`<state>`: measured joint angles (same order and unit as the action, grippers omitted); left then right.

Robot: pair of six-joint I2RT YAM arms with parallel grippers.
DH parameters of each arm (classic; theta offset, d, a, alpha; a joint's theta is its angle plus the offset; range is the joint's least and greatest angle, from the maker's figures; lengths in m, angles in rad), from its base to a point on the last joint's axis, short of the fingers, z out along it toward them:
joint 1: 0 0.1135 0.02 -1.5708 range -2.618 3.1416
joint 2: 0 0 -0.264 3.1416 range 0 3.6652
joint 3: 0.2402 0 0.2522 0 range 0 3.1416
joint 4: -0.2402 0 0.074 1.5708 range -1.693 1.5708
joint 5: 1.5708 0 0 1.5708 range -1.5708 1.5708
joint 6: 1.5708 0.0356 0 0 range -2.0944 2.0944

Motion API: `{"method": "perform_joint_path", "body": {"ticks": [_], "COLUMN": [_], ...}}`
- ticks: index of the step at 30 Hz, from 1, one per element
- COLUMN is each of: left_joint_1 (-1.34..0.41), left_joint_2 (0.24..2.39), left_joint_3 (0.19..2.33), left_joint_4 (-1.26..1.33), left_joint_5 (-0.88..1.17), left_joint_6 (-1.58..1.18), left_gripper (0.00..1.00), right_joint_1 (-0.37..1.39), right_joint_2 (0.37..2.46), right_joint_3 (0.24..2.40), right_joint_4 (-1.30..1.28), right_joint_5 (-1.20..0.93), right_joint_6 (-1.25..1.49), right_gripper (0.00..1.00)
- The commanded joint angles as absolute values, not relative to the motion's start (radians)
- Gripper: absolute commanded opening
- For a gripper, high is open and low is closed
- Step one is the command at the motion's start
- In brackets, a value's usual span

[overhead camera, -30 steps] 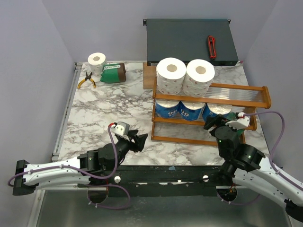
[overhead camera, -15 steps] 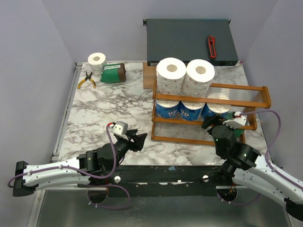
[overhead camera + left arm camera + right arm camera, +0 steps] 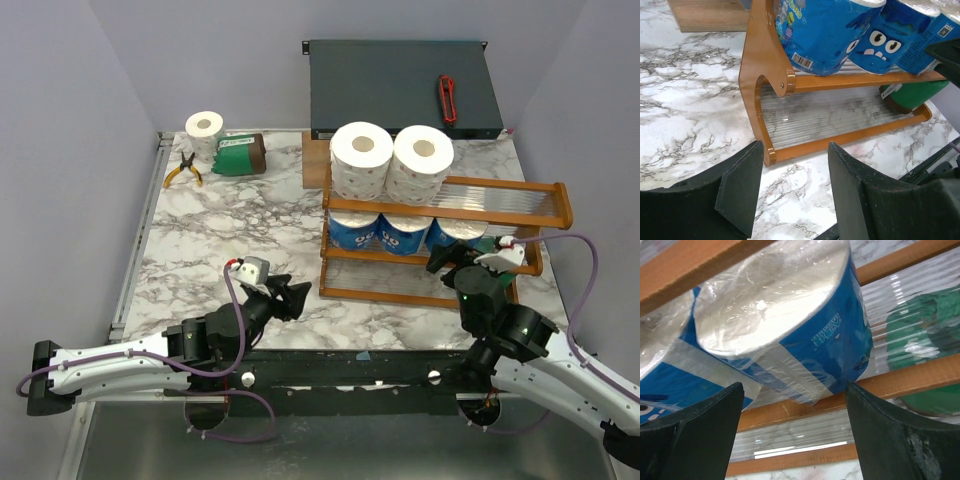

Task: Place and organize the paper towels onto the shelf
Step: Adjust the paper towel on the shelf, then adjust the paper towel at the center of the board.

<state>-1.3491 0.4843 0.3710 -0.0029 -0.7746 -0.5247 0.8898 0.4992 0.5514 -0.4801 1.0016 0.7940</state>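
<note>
The shelf (image 3: 545, 187) stands at the right of the table. Two bare white paper towels (image 3: 362, 158) stand on its top tier. Three blue-wrapped rolls (image 3: 404, 236) fill the middle tier. A green-wrapped roll (image 3: 912, 94) lies on the bottom tier at the right end. Another white roll (image 3: 204, 130) and a green-wrapped roll (image 3: 240, 155) are at the back left. My right gripper (image 3: 455, 262) is open and empty, close in front of the rightmost blue roll (image 3: 805, 315). My left gripper (image 3: 289, 297) is open and empty, left of the shelf's near corner (image 3: 765, 65).
Yellow-handled pliers (image 3: 183, 170) lie by the back-left rolls. A flat dark grey box (image 3: 405, 88) with a red tool (image 3: 446, 98) on it sits behind the shelf. A wooden board (image 3: 315, 160) lies behind the shelf's left end.
Both arms have shifted only slightly. Nothing was taken hold of or let go, and the rolls have not moved.
</note>
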Motion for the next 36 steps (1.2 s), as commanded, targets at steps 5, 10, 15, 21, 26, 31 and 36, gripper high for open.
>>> {"method": "perform_joint_path", "body": {"ticks": [5,10,15,21,26,31,36], "left_joint_1": [-1.342,-1.329,-1.293,-1.279,-1.269,-1.267,-1.267], "left_joint_2": [0.431,0.387,0.365,0.351,0.347,0.339,0.326], "left_joint_3": [0.396,0.439,0.476,0.464,0.467,0.456,0.437], "left_joint_4": [-0.092,-0.163,-0.202,-0.208,-0.224,-0.244,-0.253], "left_joint_5": [-0.813,-0.898,-0.927,-0.922,-0.910,-0.905,-0.895], "left_joint_6": [-0.542,-0.519,-0.497,-0.515,-0.530,-0.558,-0.585], "left_gripper": [0.57,0.59,0.62,0.62,0.62,0.62,0.62], "right_joint_1": [0.892,0.892,0.891,0.892,0.891,0.891,0.892], "right_joint_2": [0.492,0.511,0.531,0.442,0.406,0.430,0.432], "right_joint_3": [0.678,0.720,0.755,0.722,0.659,0.625,0.605], "right_joint_4": [-0.597,-0.563,-0.632,-0.739,-0.723,-0.679,-0.643], "right_joint_5": [0.805,0.577,0.554,0.855,0.931,0.977,1.020], "right_joint_6": [0.778,0.690,0.705,0.904,0.957,0.945,0.933], "right_gripper": [0.90,0.93,0.92,0.80,0.72,0.65,0.59]}}
